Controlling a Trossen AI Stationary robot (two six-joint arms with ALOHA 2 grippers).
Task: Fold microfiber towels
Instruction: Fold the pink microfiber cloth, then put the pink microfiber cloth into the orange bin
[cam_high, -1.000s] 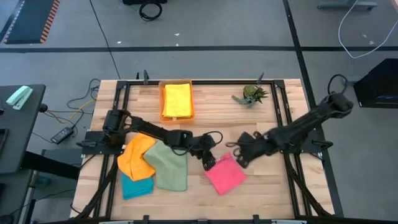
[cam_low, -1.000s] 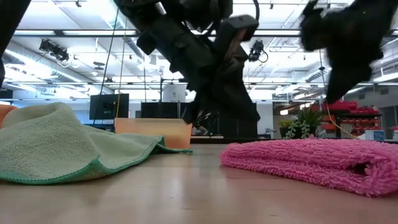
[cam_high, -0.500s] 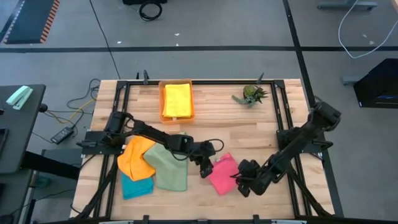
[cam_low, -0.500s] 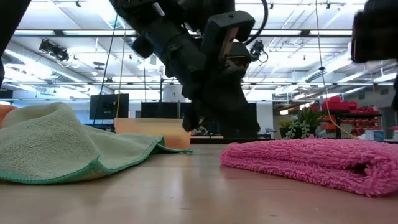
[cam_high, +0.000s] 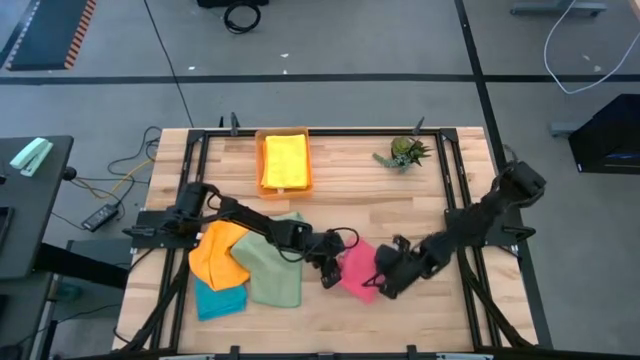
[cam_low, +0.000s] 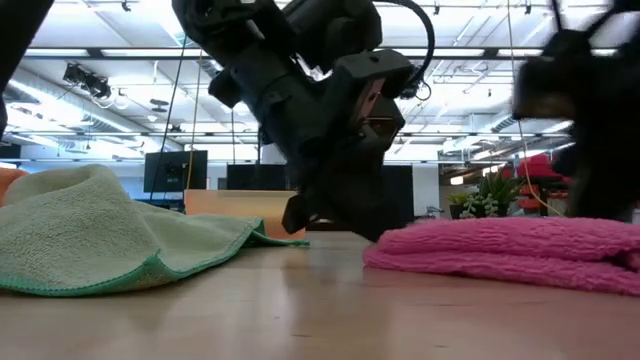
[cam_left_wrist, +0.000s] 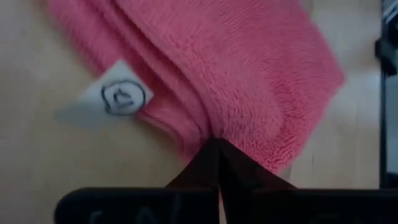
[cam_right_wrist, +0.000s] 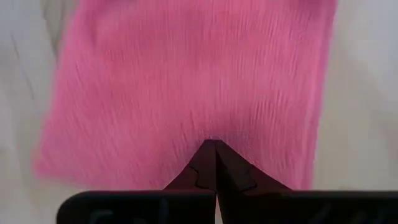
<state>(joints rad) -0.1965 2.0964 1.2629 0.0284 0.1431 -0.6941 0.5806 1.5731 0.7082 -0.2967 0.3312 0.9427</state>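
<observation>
While it lies folded near the front middle of the wooden table (cam_high: 400, 200), the fluffy pink microfiber towel (cam_high: 356, 270) has a gripper at each side. On its left edge, the left gripper (cam_high: 329, 277) has its fingers pressed together, the tips meeting right at the towel's hem beside a small white care tag (cam_left_wrist: 118, 98); whether any cloth is pinched there cannot be told. Opposite it, the right gripper (cam_high: 377, 283) is likewise fully closed, its tips touching the pink pile. Farther left lie a sage green towel (cam_high: 270, 265), an orange towel (cam_high: 220, 253) overlapping it, and a teal towel (cam_high: 220, 299). At the back, a folded yellow towel (cam_high: 285, 160) rests in a rigid orange tray (cam_high: 262, 178), with a small spiky green plant (cam_high: 404, 152) well apart to its right.
</observation>
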